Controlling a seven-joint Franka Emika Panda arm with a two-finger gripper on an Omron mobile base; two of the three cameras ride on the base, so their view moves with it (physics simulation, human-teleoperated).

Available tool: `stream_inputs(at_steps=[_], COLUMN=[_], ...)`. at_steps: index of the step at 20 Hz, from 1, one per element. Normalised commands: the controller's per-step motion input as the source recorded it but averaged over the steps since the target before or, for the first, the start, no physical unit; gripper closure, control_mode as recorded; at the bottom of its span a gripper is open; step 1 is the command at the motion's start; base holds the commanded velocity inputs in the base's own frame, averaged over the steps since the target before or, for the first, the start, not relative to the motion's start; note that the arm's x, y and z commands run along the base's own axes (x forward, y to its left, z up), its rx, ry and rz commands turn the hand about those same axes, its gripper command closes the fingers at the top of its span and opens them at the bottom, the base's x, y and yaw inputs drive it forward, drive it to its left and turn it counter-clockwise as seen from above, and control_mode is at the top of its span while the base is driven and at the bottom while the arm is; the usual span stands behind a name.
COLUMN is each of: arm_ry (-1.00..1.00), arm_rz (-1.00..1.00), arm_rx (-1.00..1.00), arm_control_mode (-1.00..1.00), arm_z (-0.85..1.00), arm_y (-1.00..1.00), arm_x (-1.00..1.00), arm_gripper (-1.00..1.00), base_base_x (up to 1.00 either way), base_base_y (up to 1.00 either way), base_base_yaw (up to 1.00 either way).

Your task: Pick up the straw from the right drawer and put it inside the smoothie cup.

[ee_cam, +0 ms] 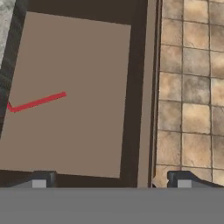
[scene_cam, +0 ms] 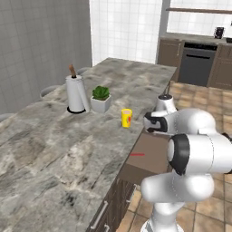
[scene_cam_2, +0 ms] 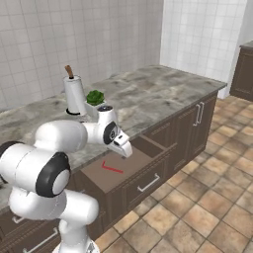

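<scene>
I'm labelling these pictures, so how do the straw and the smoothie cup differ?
The straw is thin and red; the cup is squat and yellow. The straw lies flat on the open drawer's floor; the cup stands upright on the counter. The gripper holds neither. Both show some red.

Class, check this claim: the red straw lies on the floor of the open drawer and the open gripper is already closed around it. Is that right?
Not quite. The straw does lie on the open drawer's floor, but the gripper hangs open above it, apart from it, as the hand view shows.

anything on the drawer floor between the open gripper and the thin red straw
Nothing: hand view shows bare brown floor of the wooden drawer between gripper and thin red straw.
</scene>
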Motion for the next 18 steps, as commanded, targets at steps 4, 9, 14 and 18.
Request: stream_inputs(at_steps=[4, 9, 14, 18], arm_ry=[0.07, 0.15, 0.11, 0.09], arm_rz=[0.00, 0.00, 0.00, 0.00], arm_rx=[0.00, 0.00, 0.00, -0.01], arm_control_mode=[-1.00, -1.00, -1.00, -1.00], arm_z=[-0.34, -0.58, -0.58, -0.63], arm_y=[0.02, -0.29, -0.12, -0.05], arm_x=[0.25, 0.02, 0.06, 0.04], arm_gripper=[-1.00, -1.00, -1.00, -1.00], base_base_x=[0.00, 0.00, 0.00, 0.00], base_base_y=[0.00, 0.00, 0.00, 0.00], base_base_yaw=[0.00, 0.00, 0.00, 0.00])
